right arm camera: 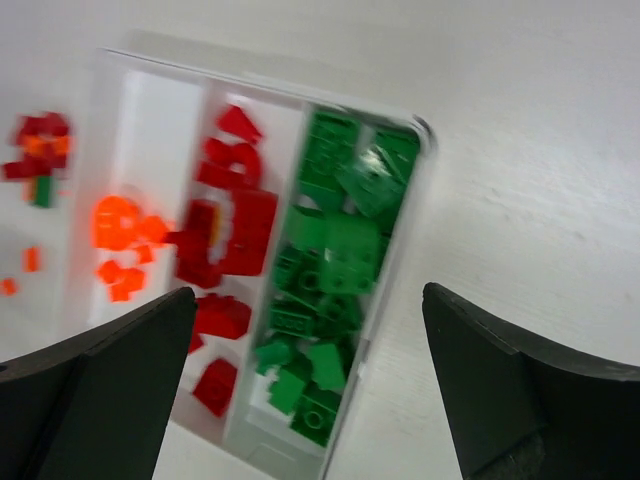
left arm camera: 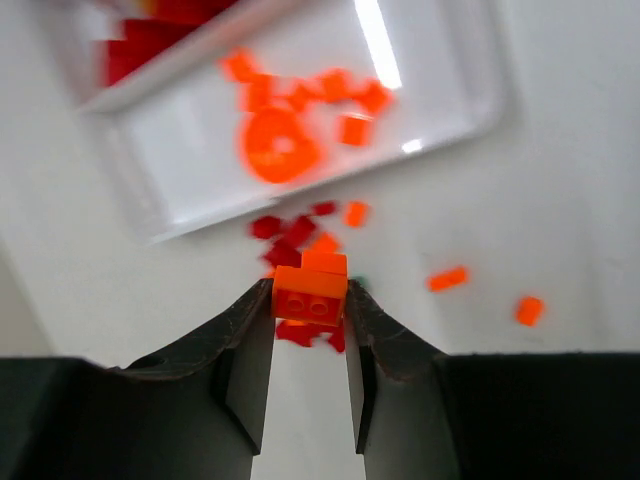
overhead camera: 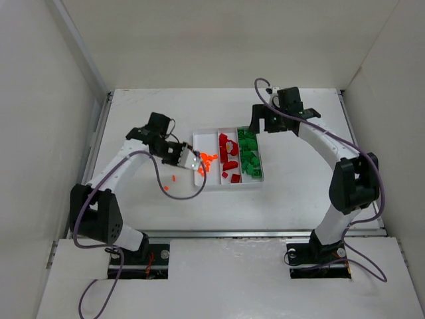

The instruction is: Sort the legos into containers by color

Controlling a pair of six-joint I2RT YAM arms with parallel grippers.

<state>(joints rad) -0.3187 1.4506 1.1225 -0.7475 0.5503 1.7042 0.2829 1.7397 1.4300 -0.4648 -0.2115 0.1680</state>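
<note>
A flat white table [overhead camera: 299,193] carries two white-and-black robot arms, the left arm [overhead camera: 113,169] and the right arm [overhead camera: 332,143], reaching in from its near edge. Between them lies one shallow white rectangular plastic tray [overhead camera: 229,189], split by two thin walls into three long compartments. The right compartment [right arm camera: 335,270] is packed with green plastic bricks, too crowded and blurred to count. The middle compartment [right arm camera: 225,260] holds dark red pieces, roughly half a dozen in the top view. The left compartment [left arm camera: 300,130] holds bright orange pieces: one round ring-shaped piece and several small ones. The right gripper [right arm camera: 308,295] hangs above the tray with its jaws spread wide and nothing between them. The left gripper [left arm camera: 310,300], at the tray's left side, is closed narrowly on one small orange brick [left arm camera: 310,292], pinched between both fingertips above the table. Beneath it sits one small cluster of dark red and orange pieces [left arm camera: 290,235] just outside the tray. Two loose orange bits [left arm camera: 447,278] lie farther out on the table.
</note>
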